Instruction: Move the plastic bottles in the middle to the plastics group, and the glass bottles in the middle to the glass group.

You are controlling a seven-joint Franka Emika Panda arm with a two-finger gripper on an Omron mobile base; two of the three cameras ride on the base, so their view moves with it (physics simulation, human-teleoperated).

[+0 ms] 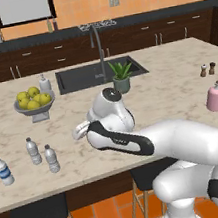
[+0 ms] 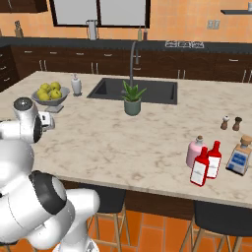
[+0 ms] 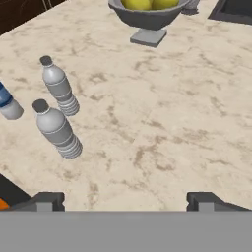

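My claw [image 3: 125, 199] is fully open and empty above the table [image 3: 162, 123]; both grey bottles [image 3: 56, 130] stand grouped. Next: nothing left to move.

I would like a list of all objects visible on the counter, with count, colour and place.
Ribbed water bottles: two, clear grey, left front of counter.
Blue-labelled water bottle: one, far left front.
Fruit bowl: one, grey, yellow-green fruit, left.
Soap dispenser: one, white, beside sink.
Potted plant: one, green, before sink.
Shakers: two, right.
Pink bottle: one, right front.
Red bottles: two, white labels, beside pink bottle.
Blue-labelled squat bottle: one, far right.
Gripper: open, holding nothing, above the left counter.
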